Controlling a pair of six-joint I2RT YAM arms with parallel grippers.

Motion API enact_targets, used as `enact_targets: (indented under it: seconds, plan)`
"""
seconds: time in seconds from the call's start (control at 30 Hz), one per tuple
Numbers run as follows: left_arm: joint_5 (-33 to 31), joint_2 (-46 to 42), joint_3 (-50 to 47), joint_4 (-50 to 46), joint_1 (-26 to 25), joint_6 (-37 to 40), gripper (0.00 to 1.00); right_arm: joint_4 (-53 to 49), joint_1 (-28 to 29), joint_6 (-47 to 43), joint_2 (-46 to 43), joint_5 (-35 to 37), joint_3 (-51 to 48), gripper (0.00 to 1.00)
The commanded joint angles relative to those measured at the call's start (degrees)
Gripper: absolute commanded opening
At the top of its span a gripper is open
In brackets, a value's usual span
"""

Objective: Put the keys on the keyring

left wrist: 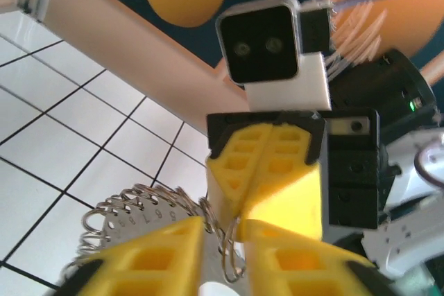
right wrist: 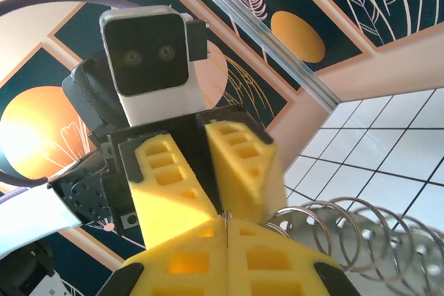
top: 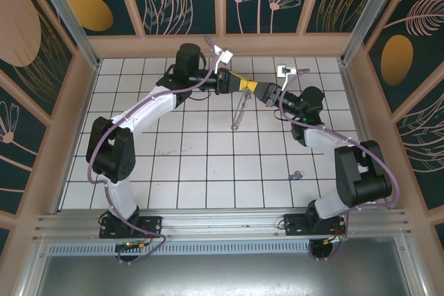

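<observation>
Two grippers meet tip to tip above the far-middle tiles (top: 194, 171): L gripper (top: 244, 85) and R gripper (top: 266, 93). The keyring (top: 238, 112) dangles just below where they meet, as a thin pale strand clear of the floor. Close up it's a coil of wire loops w/ a numbered plate (left wrist: 147, 220). R gripper's fingers are pressed flat together w/ a thin wire in the seam, and the rest of the loops fan out just beside it. L gripper's gap is narrow w/ one loop standing in it; can't tell if the pads actually bite. Keys (top: 296, 175), small and dark w/ a blue bit, lie on a near-right tile. They're well apart from the keyring and touch neither gripper.
</observation>
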Motion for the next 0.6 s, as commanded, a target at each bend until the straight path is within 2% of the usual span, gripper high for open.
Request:
enact_targets:
  seconds: [0.0,0.07,0.17,0.4,0.57]
  plan:
    - [-4.9,-2.3,-1.8,6.8,-0.1,-3.3,0.4,5.1,0.2,-0.9,0.0,1.0,0.7,0.0]
    - [-7.3,-3.3,-3.3,9.3,-0.1,-5.6,0.48,7.0,0.0,-0.5,0.4,1.9,0.7,0.0]
    - [-9.9,-4.4,-5.8,13.7,-0.1,-9.7,0.52,11.0,-0.1,1.2,1.3,3.4,0.5,0.0]
    - [-10.0,-4.9,-11.3,31.2,-0.1,-24.7,0.51,22.4,-0.1,6.5,4.0,7.6,-0.4,0.0]
    - [-10.1,-4.3,-13.9,40.8,-0.1,-33.2,0.47,27.3,0.1,9.1,5.8,9.9,-0.1,0.0]
